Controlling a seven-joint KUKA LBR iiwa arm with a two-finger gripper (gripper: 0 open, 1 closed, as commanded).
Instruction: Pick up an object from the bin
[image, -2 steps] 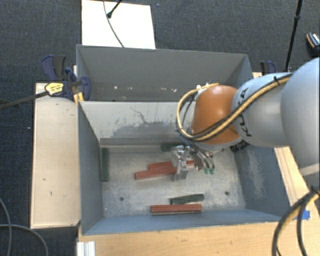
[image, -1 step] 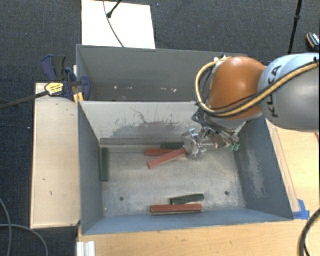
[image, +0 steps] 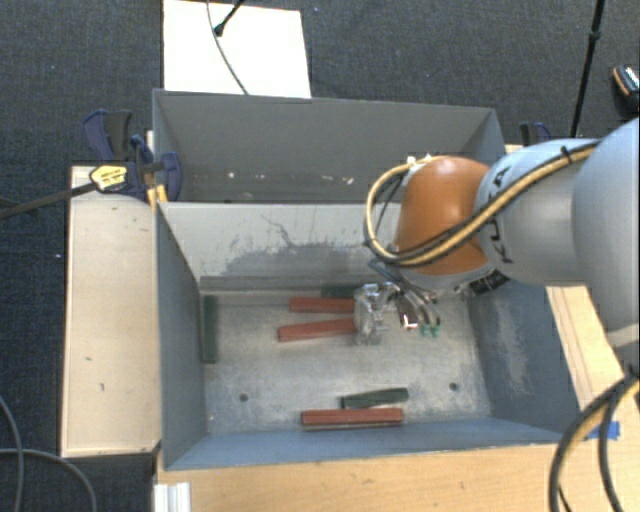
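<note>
Left wall: a long dark green bar (image: 208, 328) lies along it, inside the grey metal bin (image: 300, 140).
Middle: two red-brown bars, the rear bar (image: 318, 304) just behind the front bar (image: 312, 332).
Gripper (image: 372, 322): over their right ends.
Front wall: a short dark green bar (image: 374, 399) just behind a third red-brown bar (image: 352, 417).

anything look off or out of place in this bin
Nothing looks spilled or broken. The one oddity is the green bar along the left wall of the bin: it lies crosswise, while the other bars all run side to side.
</note>
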